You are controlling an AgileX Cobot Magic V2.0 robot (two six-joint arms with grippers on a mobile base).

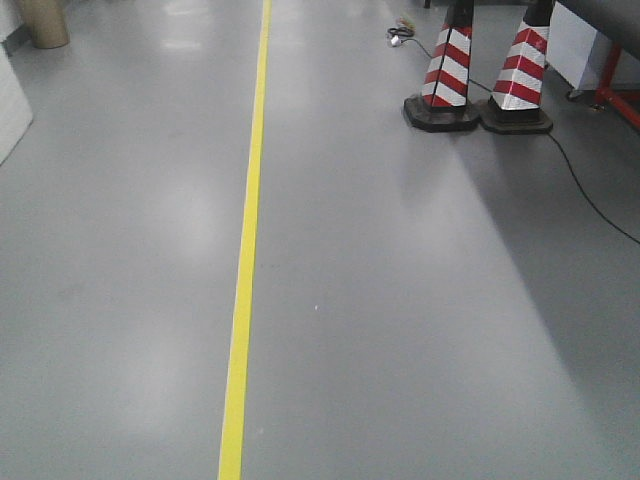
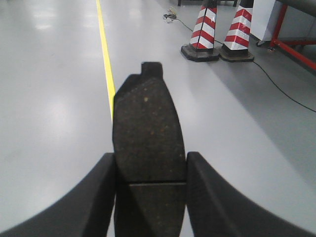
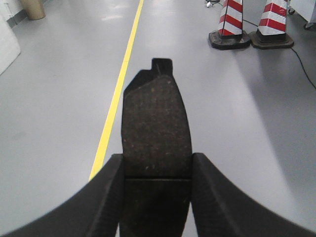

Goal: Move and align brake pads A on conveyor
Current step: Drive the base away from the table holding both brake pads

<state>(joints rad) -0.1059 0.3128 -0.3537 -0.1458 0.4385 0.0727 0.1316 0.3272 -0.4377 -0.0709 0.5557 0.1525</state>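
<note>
My left gripper [image 2: 150, 163] is shut on a brake pad A [image 2: 147, 128], a dark curved pad with a speckled friction face and a thin groove across it, sticking forward between the black fingers [image 2: 98, 192]. My right gripper [image 3: 157, 163] is shut on another brake pad A [image 3: 156, 126] in the same way, its tab end pointing away. Both pads hang above a grey floor. The conveyor is out of view. Neither gripper shows in the front view.
A yellow floor line [image 1: 245, 260] runs ahead along the grey floor. Two red-and-white striped cones [image 1: 448, 70] [image 1: 520, 75] stand at the far right with a black cable [image 1: 590, 200] trailing past them. A red frame [image 2: 291, 47] stands at the right edge.
</note>
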